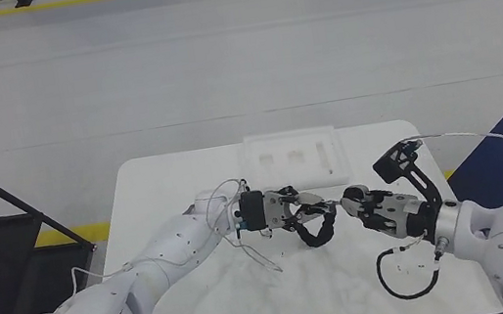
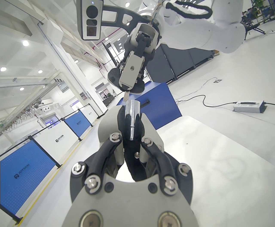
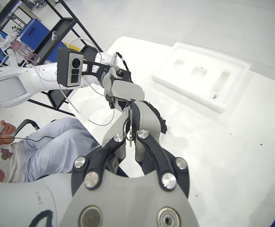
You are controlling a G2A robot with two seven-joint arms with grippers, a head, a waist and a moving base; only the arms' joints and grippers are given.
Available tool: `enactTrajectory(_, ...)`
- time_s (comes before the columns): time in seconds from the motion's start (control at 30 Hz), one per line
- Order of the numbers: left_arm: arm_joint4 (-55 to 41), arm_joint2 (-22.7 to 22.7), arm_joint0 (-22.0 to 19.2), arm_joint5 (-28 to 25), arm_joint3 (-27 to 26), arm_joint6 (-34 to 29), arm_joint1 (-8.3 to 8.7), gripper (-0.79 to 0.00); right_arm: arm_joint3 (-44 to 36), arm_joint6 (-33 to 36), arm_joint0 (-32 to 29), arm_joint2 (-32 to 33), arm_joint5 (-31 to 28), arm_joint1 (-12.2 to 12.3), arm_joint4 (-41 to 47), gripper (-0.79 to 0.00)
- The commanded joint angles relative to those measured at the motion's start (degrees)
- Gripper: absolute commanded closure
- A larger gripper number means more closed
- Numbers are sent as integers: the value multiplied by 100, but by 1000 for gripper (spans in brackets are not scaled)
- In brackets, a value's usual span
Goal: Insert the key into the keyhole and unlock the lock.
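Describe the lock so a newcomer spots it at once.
Over the middle of the white table, the two arms meet tip to tip. The lock sits clamped in the left gripper: a shiny chrome cylinder on a black cable loop, unlike the small flat key the right gripper holds near its end.

the left arm (image 1: pixel 164 260) and the right arm (image 1: pixel 502 236) extend in from opposite sides, forearms low and nearly level, their grippers meeting tip to tip. the left gripper (image 2: pixel 130 115) has its fingers clamped on the lock (image 2: pixel 132 124). the right gripper (image 2: pixel 126 87) faces it, fingers closed, pinching the key (image 2: pixel 126 96) at their tips.
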Motion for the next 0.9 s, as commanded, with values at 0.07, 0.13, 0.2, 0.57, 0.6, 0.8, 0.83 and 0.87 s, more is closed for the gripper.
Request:
enactTrajectory(0.07,-22,0,-28,21,14,21,24,0,-37,228,104,5,68,26,89,0)
enactTrajectory(0.13,-18,0,-34,31,18,32,33,0,-52,318,137,4,88,39,108,0)
enactTrajectory(0.2,-24,0,-38,30,25,30,39,0,-62,353,154,-4,113,49,147,0)
enactTrajectory(0.57,144,0,-57,58,1,58,40,0,19,298,202,-152,132,89,210,0)
enactTrajectory(0.6,156,0,-62,54,4,54,39,0,26,289,208,-164,134,93,207,0)
enactTrajectory(0.8,144,0,-67,16,-15,16,26,0,74,253,232,-208,155,114,221,0)
enactTrajectory(0.83,143,0,-68,14,-21,14,24,0,81,242,235,-213,158,118,220,0)
enactTrajectory(0.87,144,0,-69,13,-26,13,22,0,90,223,237,-217,163,120,229,0)
